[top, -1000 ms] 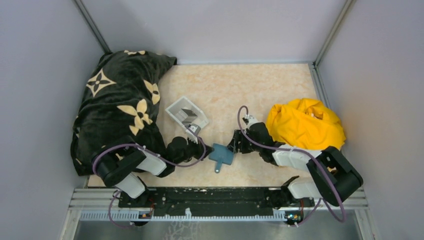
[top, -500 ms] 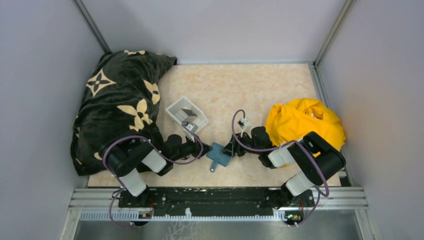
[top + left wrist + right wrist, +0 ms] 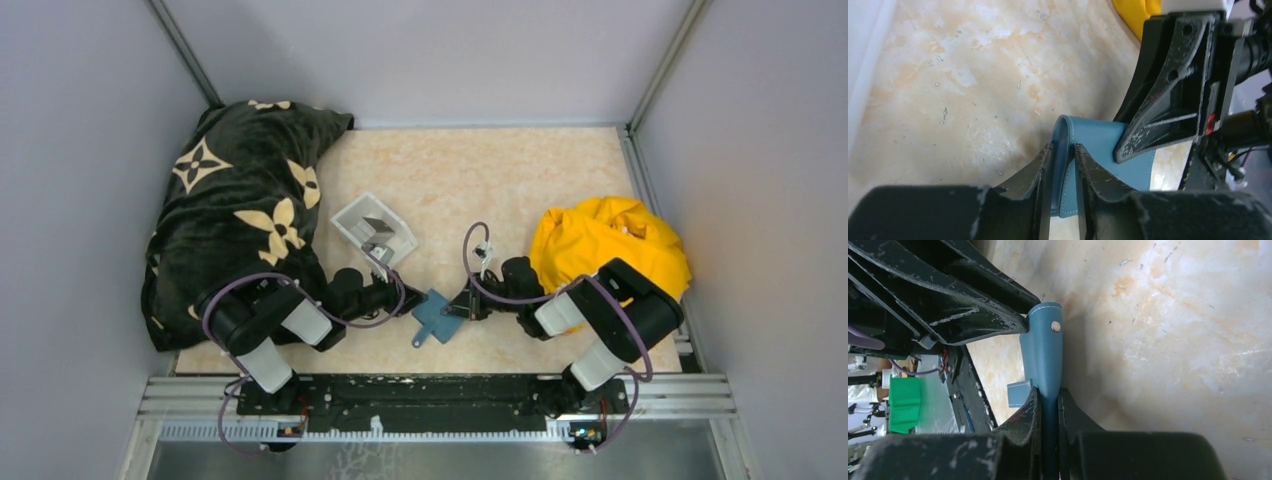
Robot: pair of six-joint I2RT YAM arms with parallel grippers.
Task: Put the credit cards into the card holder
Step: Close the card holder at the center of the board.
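Note:
The teal card holder [image 3: 437, 316] sits between my two grippers near the table's front middle, its strap tab pointing to the front. My left gripper [image 3: 408, 304] holds its left edge, and in the left wrist view a raised flap of the card holder [image 3: 1064, 150] stands between the left gripper [image 3: 1063, 156] fingers. My right gripper [image 3: 458, 308] is shut on the right edge. In the right wrist view the card holder [image 3: 1045, 345] with its snap stud is pinched by the right gripper [image 3: 1049, 396]. Grey credit cards [image 3: 377, 229] lie in the clear-white tray [image 3: 349, 216].
A black blanket with tan flower shapes [image 3: 240, 210] covers the left side. A yellow cloth [image 3: 610, 245] is bunched at the right, just behind the right arm. Grey walls enclose the table, and a black rail [image 3: 420, 390] runs along the front edge.
My right gripper has closed on the card holder's right edge. The card holder has shifted slightly and turned between the two grippers. The left arm has barely moved.

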